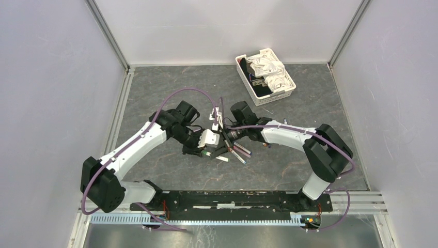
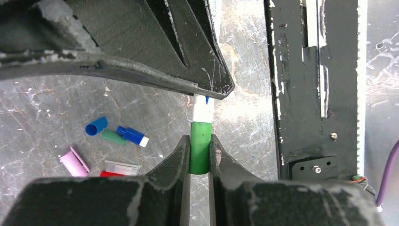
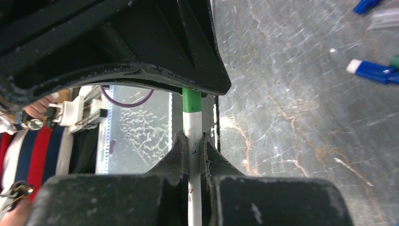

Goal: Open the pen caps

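Grey, marbled and walled on three sides, the desk (image 1: pixel 170 82) carries a black rail (image 1: pixel 232 199) along its near edge, with both arm bases bolted to it, the left one towards the near left corner and the right one towards the near right corner. From there the arms reach inward and meet around the middle of the desk.

Just nearer than that meeting point, a few pens (image 1: pixel 240 153) lie fanned out on the surface. The left wrist view also shows loose caps (image 2: pixel 96 126) scattered together there, in blue, green, pink and red.

Above them one pen is held between the two arms. The left end effector (image 2: pixel 200 141) is closed down to a narrow gap, pinching the green cap (image 2: pixel 200 157). The right end effector (image 3: pixel 192 141) is closed almost fully on the white barrel (image 3: pixel 192 125) of the same pen. The cap is still seated on the barrel.

Bare surface stretches along the left edge and across the far middle. A white basket (image 1: pixel 277 95) of cloth (image 1: pixel 268 70) sits by the far right corner, its near end close to the right arm. The pale walls (image 1: pixel 51 77) stand close along the left, right and far edges.
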